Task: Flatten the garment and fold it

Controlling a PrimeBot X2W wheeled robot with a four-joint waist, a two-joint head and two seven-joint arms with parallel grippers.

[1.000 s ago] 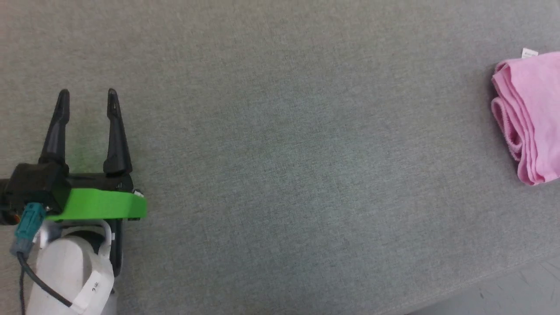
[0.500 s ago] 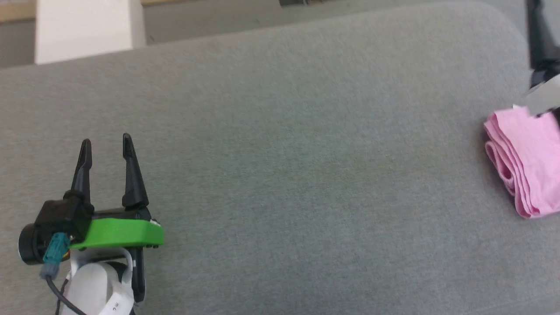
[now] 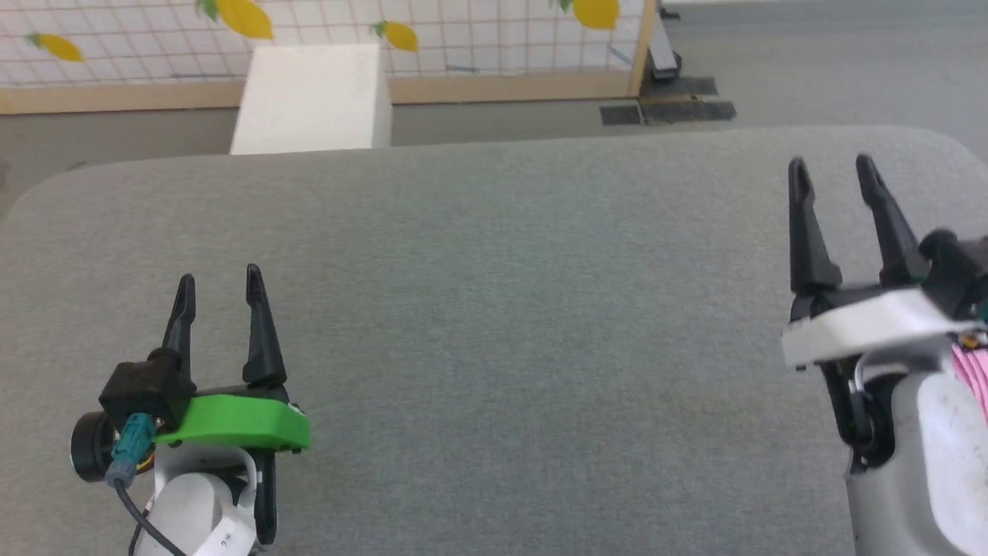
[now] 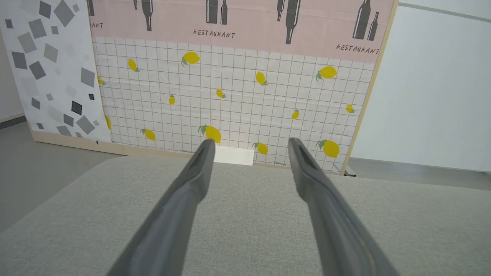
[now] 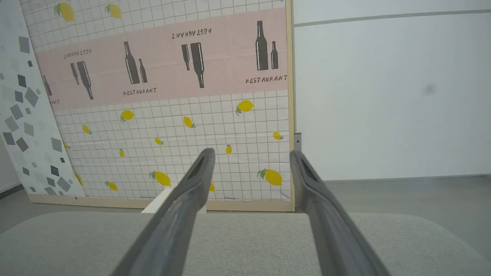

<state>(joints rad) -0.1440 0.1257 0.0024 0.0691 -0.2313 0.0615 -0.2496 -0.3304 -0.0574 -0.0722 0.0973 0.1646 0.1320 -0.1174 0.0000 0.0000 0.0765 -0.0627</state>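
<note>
The pink garment (image 3: 974, 378) lies folded at the right edge of the grey table (image 3: 494, 324), almost wholly hidden behind my right wrist; a thin pink strip peeks out. My right gripper (image 3: 832, 167) hovers over bare table to the left of and beyond it, open, with nothing between its fingers. Far to the left, my left gripper (image 3: 218, 279) is also open and holds nothing, well away from the cloth. Each wrist view looks along open fingers, the left gripper (image 4: 249, 142) and the right gripper (image 5: 251, 152), over bare grey fabric toward the far wall.
Beyond the table's far edge stands a white block (image 3: 312, 96) before a lemon-patterned grid panel (image 3: 463, 35). Grey floor (image 3: 810, 69) lies behind at the right. A white wall (image 5: 387, 96) is in the right wrist view.
The head camera has tilted up, bringing the table's far edge and the wall panel into sight. My right arm now stands over the folded garment and covers most of it.
</note>
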